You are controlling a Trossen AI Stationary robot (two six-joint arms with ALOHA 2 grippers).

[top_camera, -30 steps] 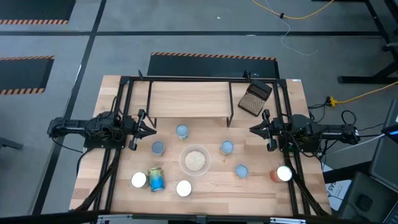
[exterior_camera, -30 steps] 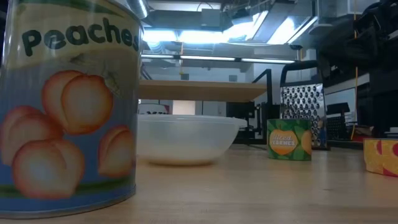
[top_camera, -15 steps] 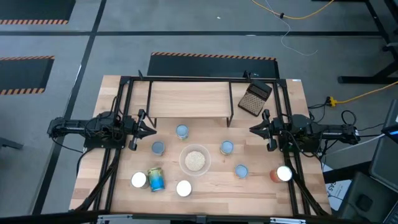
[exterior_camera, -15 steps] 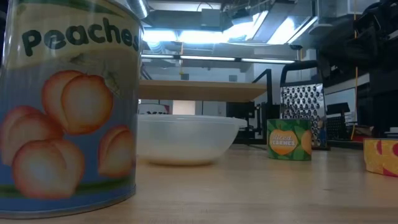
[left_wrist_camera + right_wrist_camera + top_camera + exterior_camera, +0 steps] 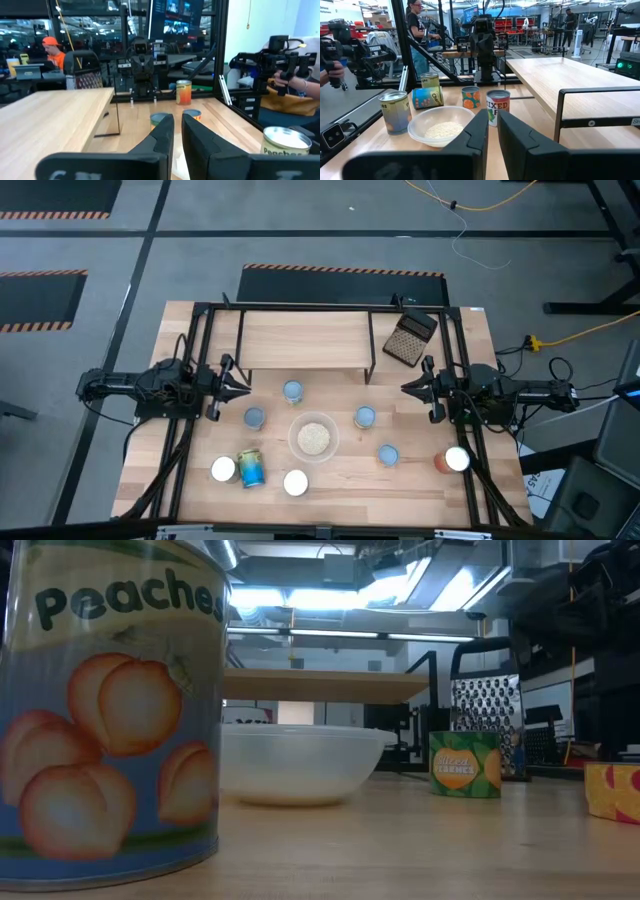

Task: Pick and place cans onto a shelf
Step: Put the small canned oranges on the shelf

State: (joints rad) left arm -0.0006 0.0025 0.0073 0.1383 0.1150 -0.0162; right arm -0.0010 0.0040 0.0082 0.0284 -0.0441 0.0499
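Note:
Eight cans stand loose on the table in front of the shelf (image 5: pixel 305 340): blue-topped ones (image 5: pixel 292 391), (image 5: pixel 254 417), (image 5: pixel 364 417), (image 5: pixel 388 455), white-topped ones (image 5: pixel 222 469), (image 5: pixel 295 482), a red-orange one (image 5: pixel 455 459), and one on its side (image 5: pixel 251 468). The shelf board is bare and stands on black legs. My left gripper (image 5: pixel 243 389) (image 5: pixel 178 135) is shut and empty at the table's left, just left of the cans. My right gripper (image 5: pixel 407 388) (image 5: pixel 493 127) is slightly open and empty at the right.
A clear bowl of pale grains (image 5: pixel 314 438) sits among the cans. A dark grater (image 5: pixel 411 338) stands right of the shelf. Black frame rails (image 5: pixel 195 350) run along the table's sides. A peaches can (image 5: pixel 110 710) fills the low view's left. People show beyond the table (image 5: pixel 417 30).

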